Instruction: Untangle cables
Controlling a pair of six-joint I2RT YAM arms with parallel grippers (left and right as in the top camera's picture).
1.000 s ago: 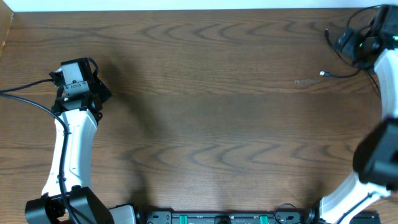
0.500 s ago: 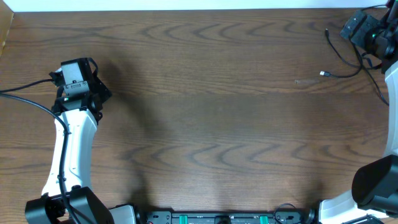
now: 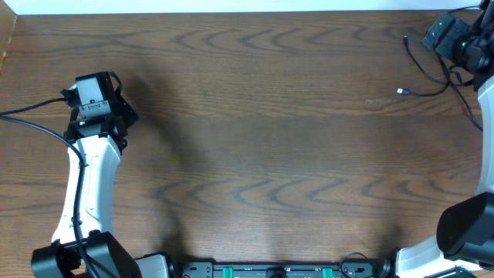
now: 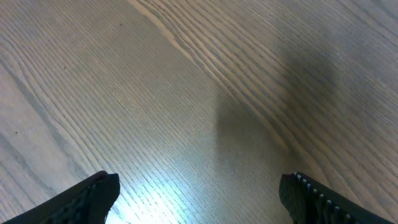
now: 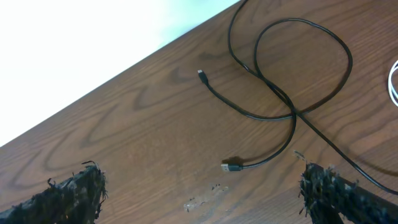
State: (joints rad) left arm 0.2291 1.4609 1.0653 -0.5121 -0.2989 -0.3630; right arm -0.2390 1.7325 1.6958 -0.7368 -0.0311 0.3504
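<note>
Left gripper (image 4: 199, 198) sits at the table's (image 3: 255, 154) nine o'clock, fingers spread wide over the wood. Farther out, at two o'clock, the right gripper (image 5: 202, 193) hangs with jaws apart above the black cable (image 5: 293, 114), which is looped across itself (both plug ends lie on the wood). The white cable (image 5: 390, 82) peeks in at three o'clock.

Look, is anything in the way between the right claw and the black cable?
No, nothing visible is. The right gripper hangs open facing the black cable, which lies looped on the wooden table; only bare wood shows between them.
</note>
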